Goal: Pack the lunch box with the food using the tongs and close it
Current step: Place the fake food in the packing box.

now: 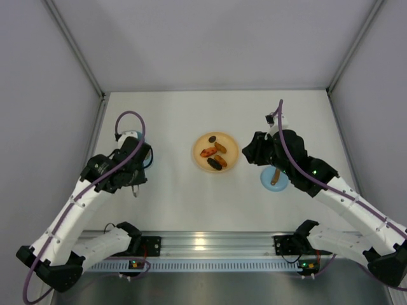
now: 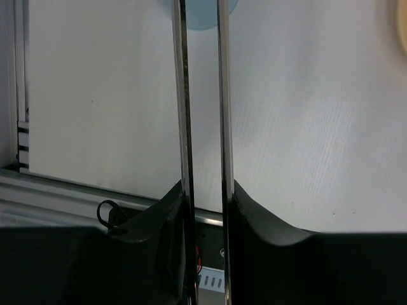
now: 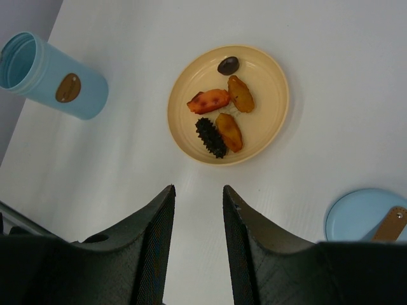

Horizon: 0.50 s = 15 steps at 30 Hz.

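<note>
My left gripper (image 2: 206, 187) is shut on the silver tongs (image 2: 184, 95), whose two arms run straight up between the fingers, slightly apart. Their far end reaches the light blue lunch box (image 2: 203, 13) at the top edge. In the right wrist view the lunch box (image 3: 54, 79) stands open at far left. Several pieces of food (image 3: 219, 111), orange, brown and black, lie on the pale yellow plate (image 3: 267, 82). The blue lid (image 3: 356, 219) with its brown knob lies at lower right. My right gripper (image 3: 198, 189) hangs open and empty just short of the plate.
The plate (image 1: 198, 155) sits mid-table between both arms. The lid (image 1: 267, 181) lies partly under the right arm (image 1: 299, 166). An aluminium rail (image 1: 210, 244) runs along the near edge, and grey walls close in the sides and back.
</note>
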Tool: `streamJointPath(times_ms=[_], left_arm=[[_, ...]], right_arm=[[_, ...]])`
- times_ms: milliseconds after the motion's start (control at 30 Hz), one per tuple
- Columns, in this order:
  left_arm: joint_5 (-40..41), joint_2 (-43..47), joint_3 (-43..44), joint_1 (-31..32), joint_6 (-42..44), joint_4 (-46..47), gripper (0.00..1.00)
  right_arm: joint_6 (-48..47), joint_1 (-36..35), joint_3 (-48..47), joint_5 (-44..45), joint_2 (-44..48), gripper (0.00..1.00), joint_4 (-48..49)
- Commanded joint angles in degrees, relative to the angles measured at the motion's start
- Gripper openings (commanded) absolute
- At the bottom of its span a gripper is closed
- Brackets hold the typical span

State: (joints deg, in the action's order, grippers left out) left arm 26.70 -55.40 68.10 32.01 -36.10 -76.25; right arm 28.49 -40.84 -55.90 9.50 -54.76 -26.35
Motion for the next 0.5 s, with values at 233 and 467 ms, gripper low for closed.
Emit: streamJointPath(times_ms=[233, 467], left_arm=[[-10.0, -3.6, 12.0, -0.2, 6.2, 7.0, 0.34], [-16.2, -9.9, 8.2, 6.6, 6.0, 17.1, 0.36]], right_arm=[[-0.5, -0.6, -1.8, 1.0, 1.4, 0.36, 1.8], [-0.7, -0.6, -2.2, 3.0, 1.7, 0.36, 0.3]])
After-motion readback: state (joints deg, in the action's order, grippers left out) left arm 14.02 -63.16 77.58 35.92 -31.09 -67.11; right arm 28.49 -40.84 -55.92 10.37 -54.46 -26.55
